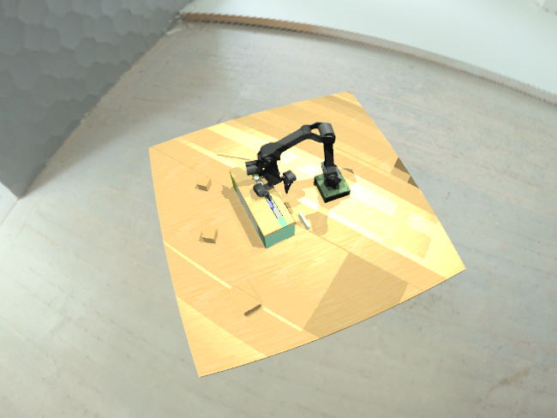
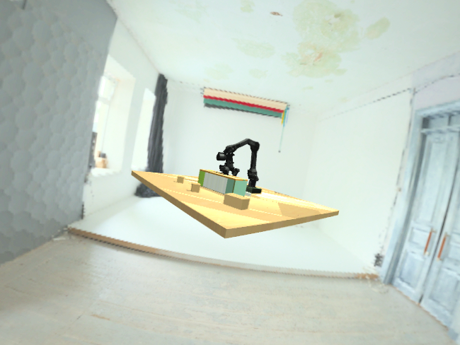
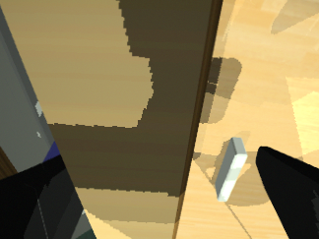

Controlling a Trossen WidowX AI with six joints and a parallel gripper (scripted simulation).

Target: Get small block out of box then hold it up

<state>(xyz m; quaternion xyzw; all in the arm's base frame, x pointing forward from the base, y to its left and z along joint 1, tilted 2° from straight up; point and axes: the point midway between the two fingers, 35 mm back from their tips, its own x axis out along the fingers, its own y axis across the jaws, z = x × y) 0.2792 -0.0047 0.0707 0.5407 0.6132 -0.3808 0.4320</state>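
My matt black fingers look like smooth plastic. Beneath me, the tabletop shows wood grain. I see a smooth, pale bar with a slight sheen.
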